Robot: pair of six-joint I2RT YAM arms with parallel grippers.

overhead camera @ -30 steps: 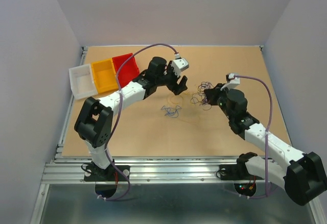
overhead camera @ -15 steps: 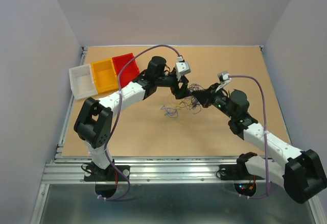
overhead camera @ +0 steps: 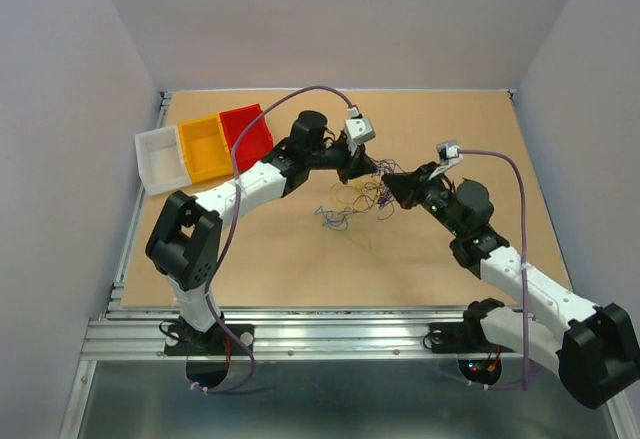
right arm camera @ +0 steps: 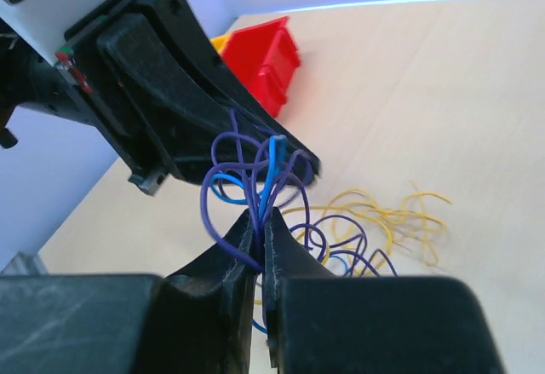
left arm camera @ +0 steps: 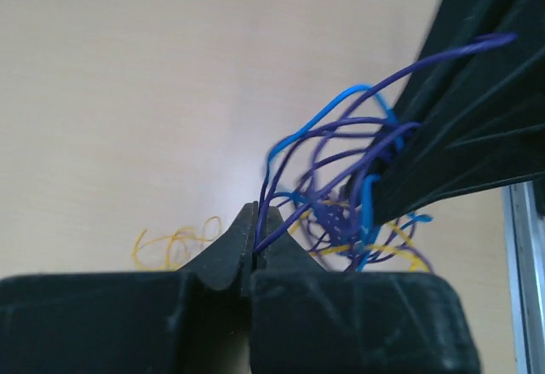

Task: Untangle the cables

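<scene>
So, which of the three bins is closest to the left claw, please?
The red bin, at the row's right end; the orange bin and white bin sit farther left.

Brown table (overhead camera: 300,269). Far-left corner: 3 bins in a row, touching: white bin (overhead camera: 160,159) at left edge, yellow bin (overhead camera: 204,149), red bin (overhead camera: 246,131) farthest in. Mid-table: loose cables (overhead camera: 335,219), blue-purple clump w/ yellow loops beside it, well apart from bins.
</scene>
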